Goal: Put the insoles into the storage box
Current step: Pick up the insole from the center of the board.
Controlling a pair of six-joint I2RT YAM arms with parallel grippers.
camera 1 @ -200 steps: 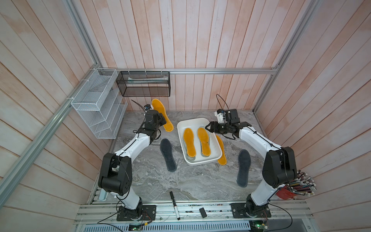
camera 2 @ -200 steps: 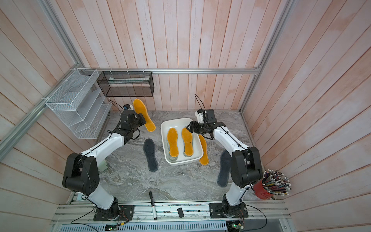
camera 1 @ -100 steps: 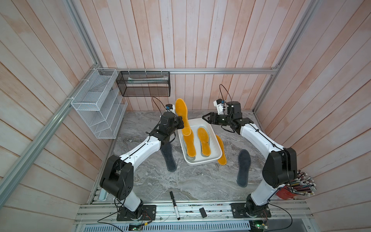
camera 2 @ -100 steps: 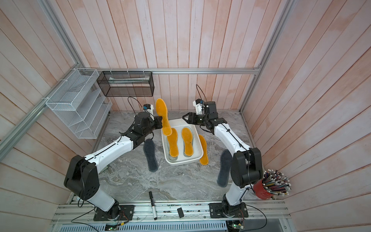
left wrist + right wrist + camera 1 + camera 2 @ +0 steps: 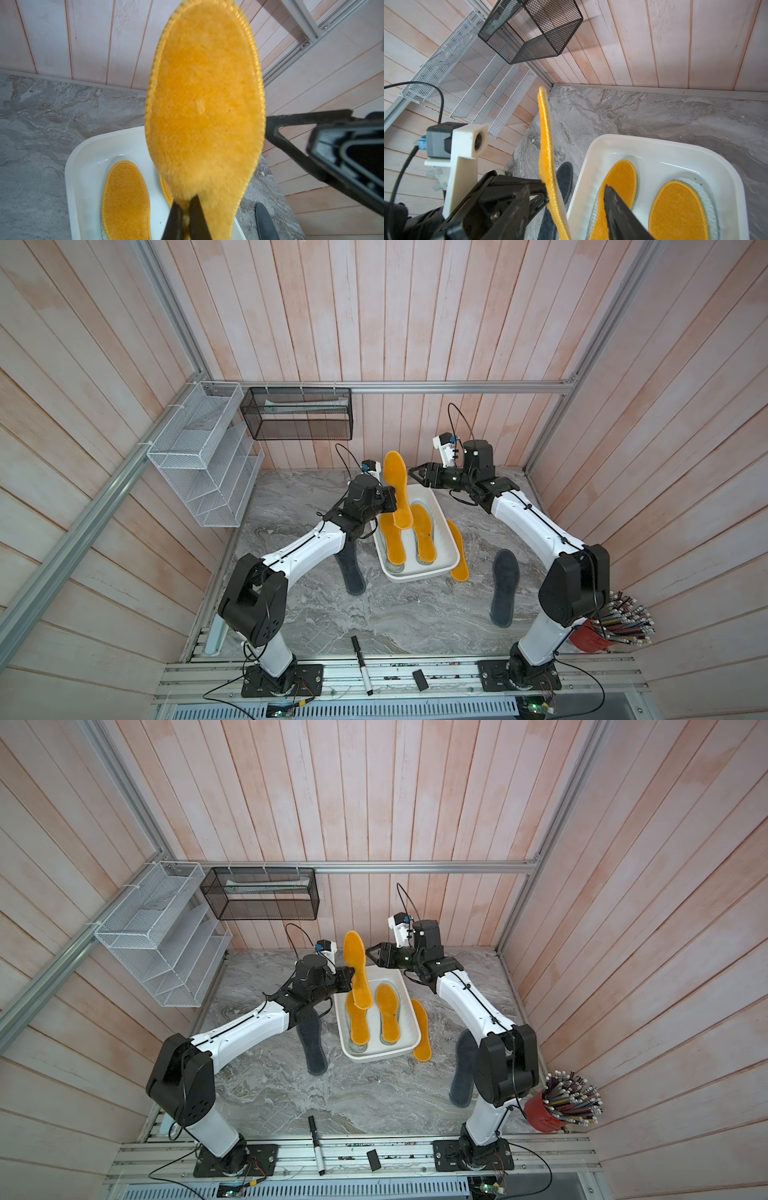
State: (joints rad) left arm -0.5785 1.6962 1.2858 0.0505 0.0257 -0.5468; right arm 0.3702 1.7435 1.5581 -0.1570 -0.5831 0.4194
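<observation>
My left gripper is shut on a mustard-yellow insole and holds it upright over the far left end of the white storage box. Two yellow insoles lie in the box on pale ones. My right gripper is open just right of the held insole. That insole's edge shows between its fingers; contact is unclear. Another yellow insole leans by the box's right side. Dark grey insoles lie on the table.
A white wire rack and a black mesh basket hang on the back left walls. A red cup of pencils stands at the front right. A marker and a small black block lie on the front rail.
My left arm carried the yellow insole from the back left of the table rightward to above the box. My right gripper rose from the box and narrowed a little.
</observation>
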